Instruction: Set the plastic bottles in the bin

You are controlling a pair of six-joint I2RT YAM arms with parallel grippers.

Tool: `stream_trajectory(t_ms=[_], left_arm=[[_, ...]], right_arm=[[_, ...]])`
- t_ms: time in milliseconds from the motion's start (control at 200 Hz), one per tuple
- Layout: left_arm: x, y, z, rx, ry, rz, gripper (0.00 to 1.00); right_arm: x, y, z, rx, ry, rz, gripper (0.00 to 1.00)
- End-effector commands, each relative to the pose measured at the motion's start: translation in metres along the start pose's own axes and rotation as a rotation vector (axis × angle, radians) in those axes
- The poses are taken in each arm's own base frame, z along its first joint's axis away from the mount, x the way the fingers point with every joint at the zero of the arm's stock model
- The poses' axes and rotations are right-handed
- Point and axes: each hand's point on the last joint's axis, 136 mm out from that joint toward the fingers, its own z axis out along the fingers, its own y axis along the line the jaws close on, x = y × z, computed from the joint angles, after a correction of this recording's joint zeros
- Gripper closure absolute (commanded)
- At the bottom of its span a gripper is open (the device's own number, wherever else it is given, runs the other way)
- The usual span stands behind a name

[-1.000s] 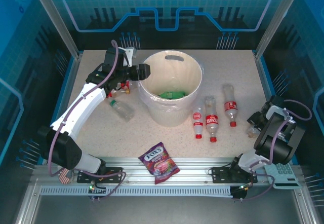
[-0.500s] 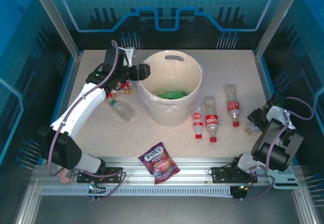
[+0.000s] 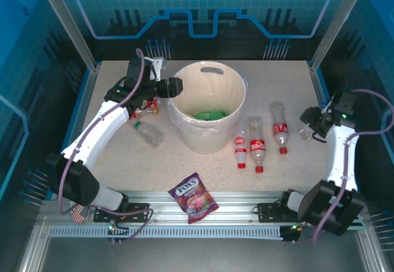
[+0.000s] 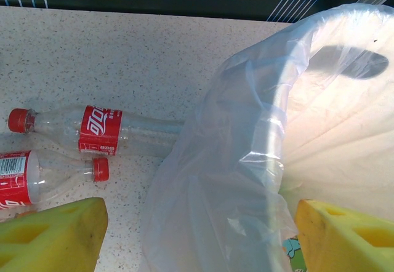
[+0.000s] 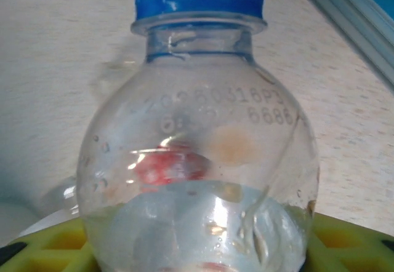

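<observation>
**Operator:** Where is the bottle in hand, and what grips it?

**Technician:** The blue-capped clear bottle (image 5: 197, 180) sits between the pads of the right gripper (image 3: 313, 123), which is closed on its body, cap pointing away from the wrist. The gripper is at the right side of the table, well apart from the bin (image 3: 203, 138).

**Operator:** And the other bottles?

**Technician:** One green bottle (image 3: 209, 115) lies inside the bin. Three red-labelled bottles (image 3: 257, 146) lie just right of the bin. A plain clear bottle (image 3: 148, 133) lies to its left. Two more red-capped bottles (image 4: 101, 130) lie beside the bin's wall, one with its base touching the clear liner (image 4: 234, 161).

**Operator:** State of the left gripper?

**Technician:** The left gripper (image 3: 174, 87) hangs at the bin's left rim, jaws spread wide, holding nothing.

**Operator:** Which step is this?

**Technician:** Judged from the layout, it is the carry step: bottle secured, not yet delivered. The next move calls for swinging the right arm leftward, high enough to pass over the three bottles and the rim, then releasing above the opening.
</observation>
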Motion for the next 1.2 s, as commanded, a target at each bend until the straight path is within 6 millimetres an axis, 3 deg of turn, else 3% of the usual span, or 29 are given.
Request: stream_trajectory(t_ms=[0, 145, 245, 360, 450, 540, 675, 815, 971, 1086, 1196], left_arm=[[0.029, 0.018, 0.012, -0.068, 0.097, 0.024, 0.20], [0.028, 0.016, 0.010, -0.063, 0.093, 0.031, 0.19], [0.028, 0.015, 0.011, -0.061, 0.093, 0.033, 0.20], [0.029, 0.015, 0.011, -0.061, 0.096, 0.037, 0.20], [0.029, 0.014, 0.011, -0.063, 0.094, 0.042, 0.20], [0.029, 0.014, 0.010, -0.065, 0.091, 0.042, 0.20], [0.028, 0.013, 0.010, -0.062, 0.089, 0.044, 0.20], [0.027, 0.014, 0.008, -0.070, 0.086, 0.057, 0.20], [0.025, 0.014, 0.004, -0.076, 0.075, 0.061, 0.20], [0.025, 0.016, 0.004, -0.086, 0.073, 0.069, 0.20], [0.025, 0.016, 0.004, -0.086, 0.075, 0.067, 0.20]], right_arm=[[0.021, 0.043, -0.026, -0.075, 0.076, -0.089, 0.43], [0.015, 0.098, -0.066, -0.193, 0.027, -0.187, 0.43], [0.015, 0.156, -0.099, -0.402, -0.011, -0.262, 0.45], [0.029, 0.227, -0.138, -0.652, -0.028, -0.375, 0.47], [0.039, 0.265, -0.166, -0.760, -0.048, -0.453, 0.47], [0.055, 0.298, -0.178, -0.827, -0.023, -0.522, 0.47], [0.091, 0.344, -0.160, -0.853, 0.080, -0.625, 0.47], [0.134, 0.379, -0.121, -0.773, 0.160, -0.742, 0.46], [0.153, 0.381, -0.076, -0.598, 0.191, -0.815, 0.46], [0.165, 0.380, -0.053, -0.551, 0.218, -0.829, 0.46], [0.173, 0.370, -0.025, -0.465, 0.245, -0.853, 0.46]])
